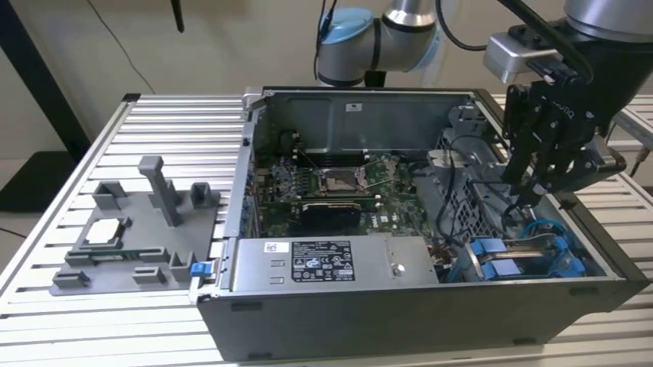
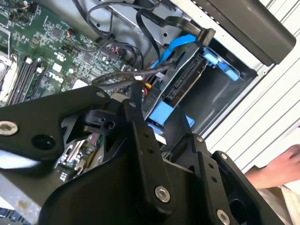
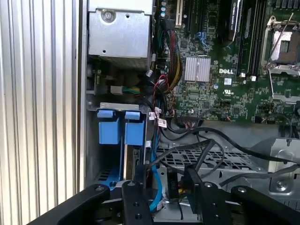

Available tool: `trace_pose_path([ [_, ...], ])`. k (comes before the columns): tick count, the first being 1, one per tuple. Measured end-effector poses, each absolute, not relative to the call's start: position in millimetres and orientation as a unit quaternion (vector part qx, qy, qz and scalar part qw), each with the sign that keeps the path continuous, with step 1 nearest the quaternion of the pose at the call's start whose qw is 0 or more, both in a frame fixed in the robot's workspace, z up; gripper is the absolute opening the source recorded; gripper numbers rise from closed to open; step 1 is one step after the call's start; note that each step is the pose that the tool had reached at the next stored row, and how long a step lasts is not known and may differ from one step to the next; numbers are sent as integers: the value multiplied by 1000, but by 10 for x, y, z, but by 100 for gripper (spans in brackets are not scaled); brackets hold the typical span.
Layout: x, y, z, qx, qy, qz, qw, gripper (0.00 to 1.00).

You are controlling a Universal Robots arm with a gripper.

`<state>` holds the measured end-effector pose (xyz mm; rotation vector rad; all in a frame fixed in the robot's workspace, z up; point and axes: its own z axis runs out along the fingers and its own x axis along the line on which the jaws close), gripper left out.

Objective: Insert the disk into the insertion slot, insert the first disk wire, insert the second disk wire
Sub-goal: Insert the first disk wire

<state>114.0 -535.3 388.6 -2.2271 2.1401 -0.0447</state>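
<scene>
The disk (image 2: 185,82) stands on edge in the insertion slot (image 2: 220,65), held by its bright blue carrier. Its edge (image 3: 137,164) lies just past the slot's two blue tabs (image 3: 112,131). In the exterior view the slot (image 1: 500,264) is in the case's near right corner, with my gripper (image 1: 528,197) just above it, fingers pointing down. A black wire connector (image 3: 173,185) with red and yellow leads sits between my fingertips (image 3: 192,180), and my gripper (image 3: 166,183) looks shut on it. A blue flat wire (image 2: 180,42) with a black plug loops loose beside the disk.
The open case holds a motherboard (image 1: 326,183), a labelled grey power-supply box (image 1: 326,264) and a perforated cage (image 3: 197,159) draped with black cables. A grey fixture (image 1: 112,229) sits on the slatted table at the exterior view's left. A person's hand (image 2: 281,166) rests outside the case.
</scene>
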Motion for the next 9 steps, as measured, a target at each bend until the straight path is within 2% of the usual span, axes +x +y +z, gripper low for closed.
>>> trace_pose_path([
  [9,1140,-5353,3890,-733,679,-8,37,0],
])
